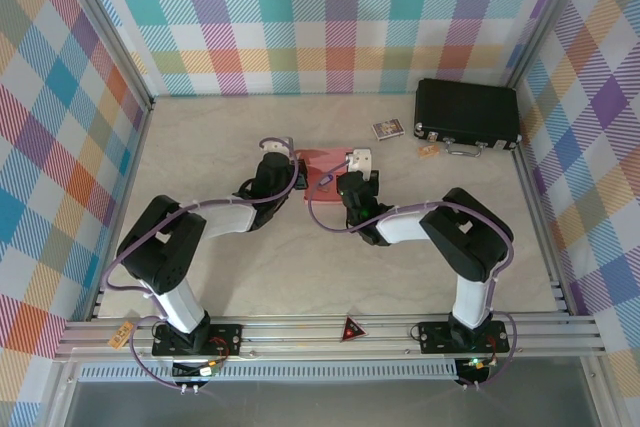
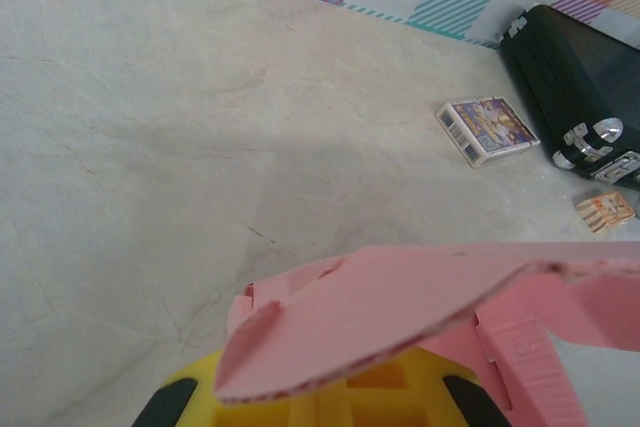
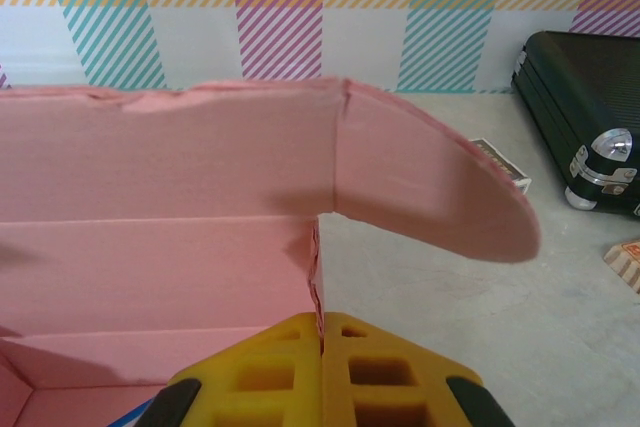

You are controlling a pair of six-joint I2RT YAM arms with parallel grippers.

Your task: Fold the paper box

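Beige tabletop (image 1: 300, 282), paper box (image 1: 322, 169) part-folded, right gripper (image 3: 321, 332) clamped on its wall, left gripper (image 2: 330, 394) closed beneath a flap.

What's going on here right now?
Both arms are working the paper box in the middle of the table. The right gripper is shut on one upright edge of the box, beside a rounded flap. The left gripper is shut at the box's left side, beneath a raised flap. The box is partly formed, not closed.
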